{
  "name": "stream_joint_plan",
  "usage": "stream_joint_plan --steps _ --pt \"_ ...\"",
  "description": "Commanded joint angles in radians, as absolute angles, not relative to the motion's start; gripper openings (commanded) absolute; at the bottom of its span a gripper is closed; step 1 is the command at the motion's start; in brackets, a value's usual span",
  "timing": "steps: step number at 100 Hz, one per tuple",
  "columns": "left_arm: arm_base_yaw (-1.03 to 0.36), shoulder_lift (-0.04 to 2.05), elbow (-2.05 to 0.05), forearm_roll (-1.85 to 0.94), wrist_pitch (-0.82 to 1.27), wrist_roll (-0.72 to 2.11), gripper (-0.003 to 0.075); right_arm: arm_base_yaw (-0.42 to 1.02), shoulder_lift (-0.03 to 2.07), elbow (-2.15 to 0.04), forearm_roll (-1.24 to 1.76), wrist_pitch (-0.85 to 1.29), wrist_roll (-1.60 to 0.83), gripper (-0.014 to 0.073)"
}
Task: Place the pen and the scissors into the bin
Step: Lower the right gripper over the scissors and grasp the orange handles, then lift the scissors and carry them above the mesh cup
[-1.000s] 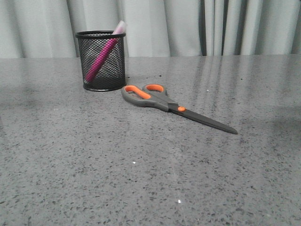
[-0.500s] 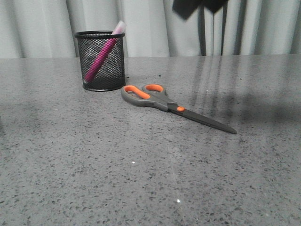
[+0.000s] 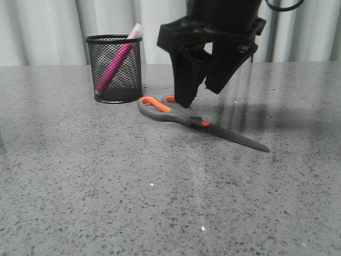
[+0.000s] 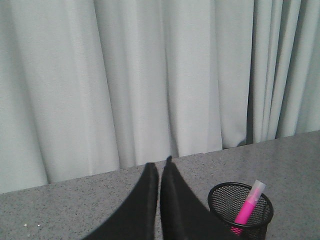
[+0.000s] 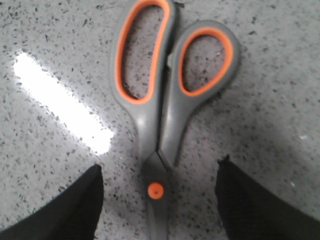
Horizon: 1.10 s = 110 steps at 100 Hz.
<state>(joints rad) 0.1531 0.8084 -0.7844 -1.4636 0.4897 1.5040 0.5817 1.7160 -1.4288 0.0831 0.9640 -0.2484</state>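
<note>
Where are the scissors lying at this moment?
In the front view, the scissors lie flat on the table, handles near the right of the bin, blades pointing right and toward the camera. The open right gripper hangs above the handles.

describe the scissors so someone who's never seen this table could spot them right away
On the grey speckled tabletop, find the black wire-mesh cup holding a pink pen. Lying flat just beside its base are the long scissors, under the open right pincer. Only they have grey handles with orange-lined loops and dark blades.
</note>
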Motion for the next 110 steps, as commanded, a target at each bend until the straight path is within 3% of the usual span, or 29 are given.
stream_joint_plan --steps 1,90,98,110 --pt "0.147 0.800 -0.808 -1.510 0.486 1.504 -0.0019 0.588 1.687 -1.465 0.092 0.913 -0.250 0.0433" --pt "0.144 0.802 -0.808 -1.510 0.486 1.504 -0.0019 0.592 1.776 -1.465 0.093 0.864 -0.267 0.0423" --pt "0.144 0.802 -0.808 -1.510 0.486 1.504 -0.0019 0.594 1.776 -1.465 0.093 0.866 -0.267 0.0331" --pt "0.144 0.802 -0.808 -1.510 0.486 1.504 -0.0019 0.594 1.774 -1.465 0.093 0.884 -0.267 0.0037"
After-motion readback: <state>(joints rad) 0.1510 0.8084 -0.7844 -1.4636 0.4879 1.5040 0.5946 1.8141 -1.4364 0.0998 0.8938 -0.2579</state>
